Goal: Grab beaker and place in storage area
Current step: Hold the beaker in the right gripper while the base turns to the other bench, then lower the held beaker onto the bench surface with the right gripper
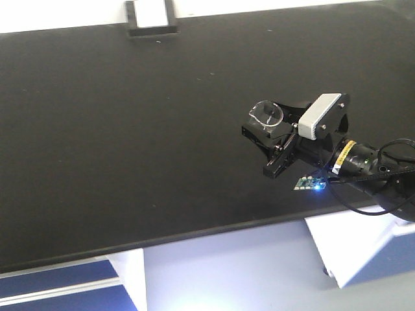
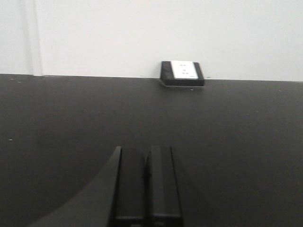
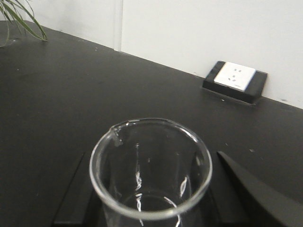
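One beaker (image 3: 150, 170) sits clamped in the right gripper (image 1: 264, 133), the left gripper (image 2: 147, 158) clenched.

A white wall (image 2: 142, 33) rises directly behind the black-framed white box (image 2: 182, 72). Green leaves (image 3: 21, 19) droop well left of it (only tips show). Blue cabinet fronts (image 1: 58, 285) and pale floor (image 1: 227, 272) lie far in front.

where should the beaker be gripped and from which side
Grip the beaker on its straight glass wall below the rim, jaws on opposite sides, coming in level from the side away from the spout. It is upright and open-topped, and the right gripper holds it this way.
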